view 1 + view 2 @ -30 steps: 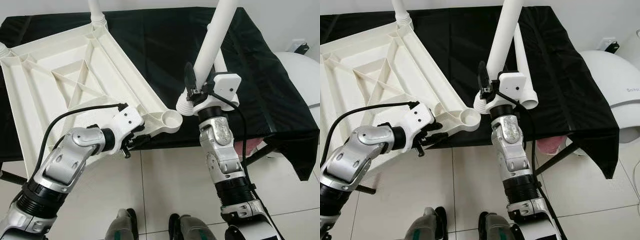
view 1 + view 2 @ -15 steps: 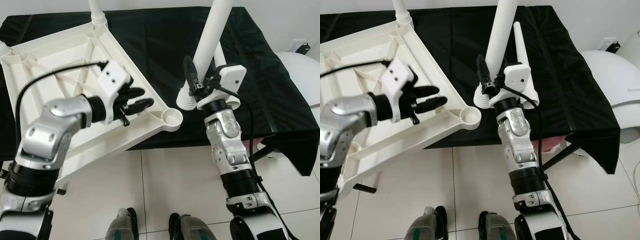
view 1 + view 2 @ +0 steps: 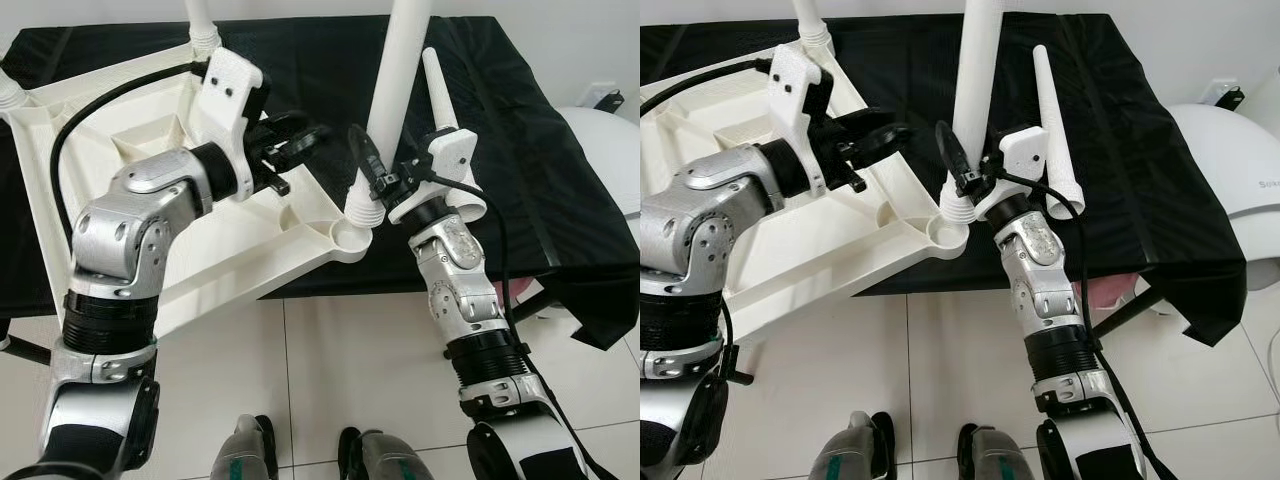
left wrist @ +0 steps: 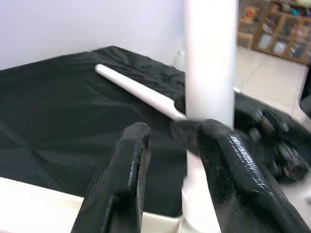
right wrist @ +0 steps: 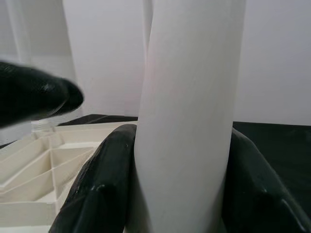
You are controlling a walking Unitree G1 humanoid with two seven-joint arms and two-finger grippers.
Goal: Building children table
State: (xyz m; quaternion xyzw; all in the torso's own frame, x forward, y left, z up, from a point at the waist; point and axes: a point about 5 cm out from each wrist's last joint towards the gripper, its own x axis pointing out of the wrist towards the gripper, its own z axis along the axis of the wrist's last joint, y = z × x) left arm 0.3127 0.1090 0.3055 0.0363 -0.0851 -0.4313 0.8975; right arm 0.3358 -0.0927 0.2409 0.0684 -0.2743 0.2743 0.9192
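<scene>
Table leg [image 3: 398, 85] upright in right tool [image 3: 385, 185]

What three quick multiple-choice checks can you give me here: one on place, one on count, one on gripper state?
1. Where is the lower end of the held leg?
A. on the floor
B. at the tabletop's corner socket
C. on the black cloth

2. How many loose legs lie on the black cloth?
A. one
B. two
C. three

3. The left gripper is:
A. shut on the tabletop
B. shut on a leg
C. open

Answers:
1 B, the right gripper holds the leg upright with its threaded end at the socket.
2 A, a single spare leg lies there.
3 C, its fingers are spread and hold nothing.
</scene>
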